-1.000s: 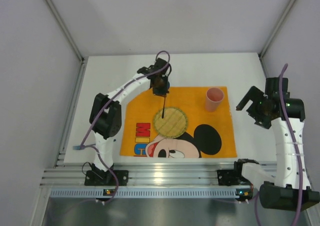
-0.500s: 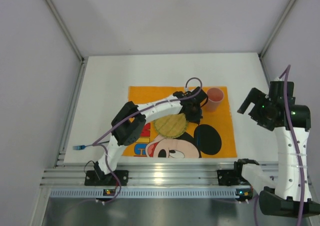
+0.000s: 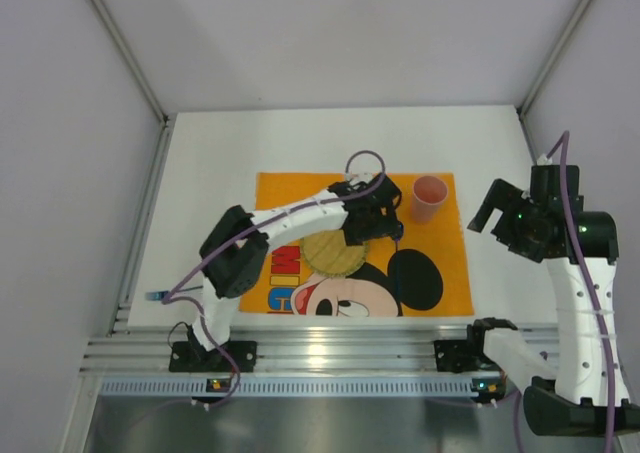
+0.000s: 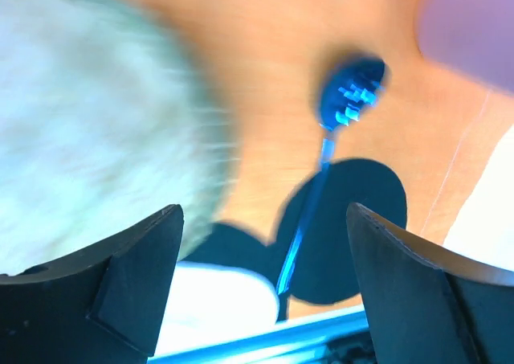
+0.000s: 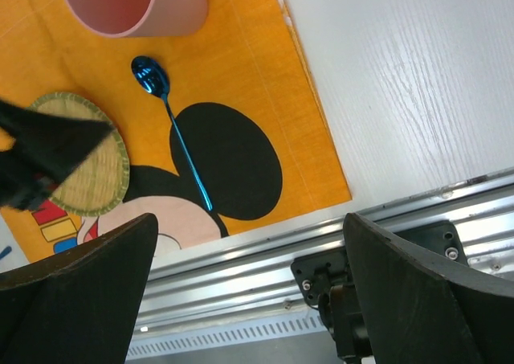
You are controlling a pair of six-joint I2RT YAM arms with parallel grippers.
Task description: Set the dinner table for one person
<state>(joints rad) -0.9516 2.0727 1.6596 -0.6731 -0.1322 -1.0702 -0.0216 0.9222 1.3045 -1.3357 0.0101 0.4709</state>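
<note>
Step in hand, as judged: laying the cutlery. The blue spoon (image 5: 183, 143) lies flat on the orange mat (image 3: 300, 188), which sits on the dinner table (image 3: 220, 153). The spoon is between the woven round plate (image 3: 335, 253) and the mat's right edge, with its bowl just below the pink cup (image 3: 430, 198).

The left gripper (image 4: 263, 219) is moving left over the plate's right edge with its jaws spread wide and holding nothing. The right gripper (image 5: 249, 219) is off the mat's right side, also wide open and empty.

Next move, as judged: swing the left arm on to the left so the fingers clear the handle without nudging it. Then go for any piece not yet set.

Limits of view:
- From overhead, the left wrist covers part of the spoon's bowl and the plate's upper rim.
- The left wrist view is smeared, so plate and cup show only as pale and pink blurs.
- A small blue item (image 3: 160, 295) at the table's left edge is too small to identify
</note>
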